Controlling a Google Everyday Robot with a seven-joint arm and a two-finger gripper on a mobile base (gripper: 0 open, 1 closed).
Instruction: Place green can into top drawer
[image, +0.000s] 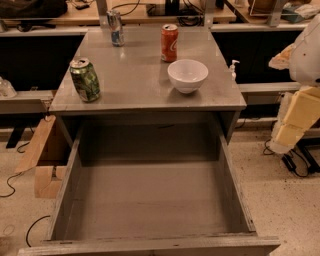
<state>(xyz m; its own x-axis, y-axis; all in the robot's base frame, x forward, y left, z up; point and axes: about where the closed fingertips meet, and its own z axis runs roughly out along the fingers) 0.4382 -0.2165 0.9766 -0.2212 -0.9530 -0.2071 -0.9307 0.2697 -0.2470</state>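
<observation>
gripper (286, 134): at 3 o'clock in the camera view, by the right edge, at the low end of a pale, blocky arm; it hangs off the side of the table, above the floor, well apart from every can; it is wide open.
green can (85, 80): upright at 9 o'clock on the table top, near the left edge and front corner; silver top, mottled green-white print, slightly dented; nothing touches it.
top drawer (150, 190): at 6 o'clock from the can's table, pulled wide open; grey wooden box with plain sides and a worn flat bottom.
grey table (135, 75): flat grey top directly above the drawer and as wide as it.
white bowl (187, 75): at 3 o'clock on the top, right way up.
orange-red can (169, 42): upright at 1 o'clock, just behind the bowl.
silver-blue can (115, 27): upright at 11 o'clock, by the far edge.
pump bottle (233, 67): small, white, just beyond the table's 3 o'clock edge.
open cardboard box: on the floor at 9 o'clock from the drawer.
</observation>
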